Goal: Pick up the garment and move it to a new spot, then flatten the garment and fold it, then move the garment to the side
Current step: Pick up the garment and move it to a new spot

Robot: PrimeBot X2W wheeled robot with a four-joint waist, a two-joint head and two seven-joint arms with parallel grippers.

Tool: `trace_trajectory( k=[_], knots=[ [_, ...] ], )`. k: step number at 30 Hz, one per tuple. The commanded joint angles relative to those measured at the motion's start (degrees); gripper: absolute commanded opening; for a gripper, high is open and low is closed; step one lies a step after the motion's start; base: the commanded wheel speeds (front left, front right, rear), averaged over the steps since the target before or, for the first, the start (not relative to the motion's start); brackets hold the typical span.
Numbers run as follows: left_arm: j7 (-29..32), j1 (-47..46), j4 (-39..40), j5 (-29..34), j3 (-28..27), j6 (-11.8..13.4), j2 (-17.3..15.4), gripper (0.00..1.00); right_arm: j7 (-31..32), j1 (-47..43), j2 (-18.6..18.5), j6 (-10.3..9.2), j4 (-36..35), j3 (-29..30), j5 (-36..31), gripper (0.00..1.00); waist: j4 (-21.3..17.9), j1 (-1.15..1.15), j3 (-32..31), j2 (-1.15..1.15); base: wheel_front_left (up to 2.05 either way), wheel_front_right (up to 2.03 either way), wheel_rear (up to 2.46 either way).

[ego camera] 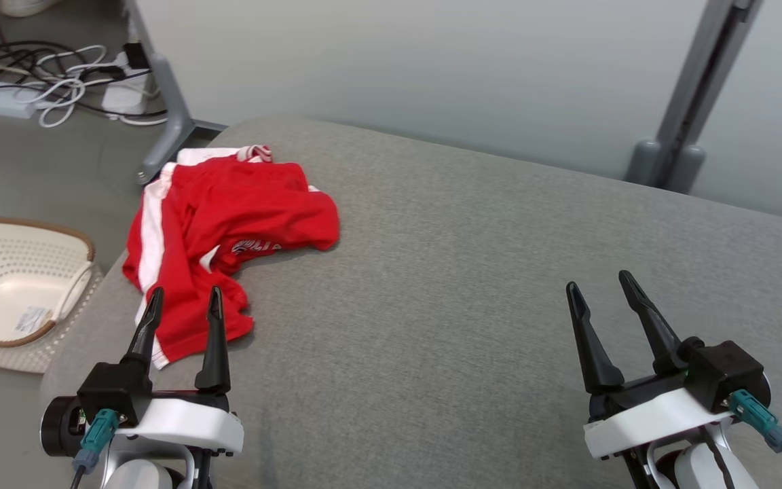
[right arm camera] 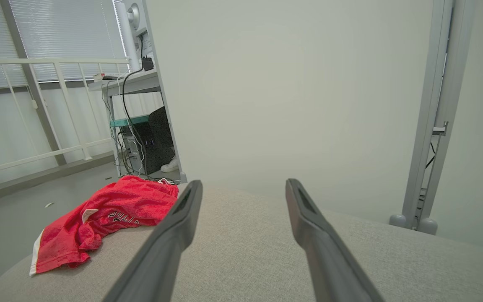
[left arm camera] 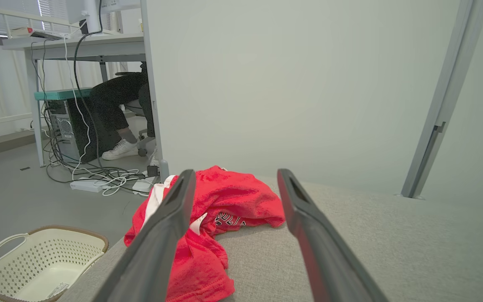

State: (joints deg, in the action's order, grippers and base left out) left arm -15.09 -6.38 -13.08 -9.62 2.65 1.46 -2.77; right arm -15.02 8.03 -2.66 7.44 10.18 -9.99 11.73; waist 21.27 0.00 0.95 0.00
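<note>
**Nothing begun**

The red garment (ego camera: 221, 231) lies crumpled upper left in the head view, on the grey cushion (ego camera: 472, 272). My left claw (ego camera: 185, 292) and right claw (ego camera: 598, 279) gape wide, empty. Lifting, flattening, folding, setting aside all remain.

Head overhead, wrists low; common garment (ego camera: 228, 217)

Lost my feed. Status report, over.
Left tool open, empty, at near edge of red garment. Right tool open, empty, over grey cushion. Garment crumpled at cushion's left end. White basket on floor beside, not obstructing.
</note>
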Motion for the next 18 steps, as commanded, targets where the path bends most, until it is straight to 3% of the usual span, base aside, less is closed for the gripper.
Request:
trace_trajectory(
  k=[1, 7, 13, 18],
  knots=[
    [-0.12, 0.02, -0.02, -0.08, -0.21, -0.24, -0.2, 1.0, -0.25, -0.23, -0.41, 0.08, 0.19, 0.05, 0.38, 1.0, 1.47, 0.0, 0.25, 0.0, 0.0, 0.0, 0.0],
    [-0.12, -0.2, -0.58, -0.41, -0.8, -0.67, -0.2, 1.0, -0.19, 0.32, -0.42, 0.08, 0.65, -0.61, 0.11, 1.0, 2.88, 0.0, 0.52, 0.0, 0.0, 0.0, 0.0],
    [-0.12, -2.26, -2.93, -1.27, -1.86, -3.33, -0.51, 1.0, -0.19, 0.36, -0.42, 0.08, 0.93, -0.88, -0.02, 1.0, 2.18, 0.0, 0.93, 0.0, 0.0, 0.0, 0.0],
    [2.4, -6.83, -4.89, -2.73, -3.05, -5.18, -3.4, 1.0, -0.18, 0.36, -0.46, 0.08, 1.15, -1.1, -0.44, 1.0, 0.5, 0.0, 1.92, 0.0, 0.0, 0.0, 0.0]
  ],
)
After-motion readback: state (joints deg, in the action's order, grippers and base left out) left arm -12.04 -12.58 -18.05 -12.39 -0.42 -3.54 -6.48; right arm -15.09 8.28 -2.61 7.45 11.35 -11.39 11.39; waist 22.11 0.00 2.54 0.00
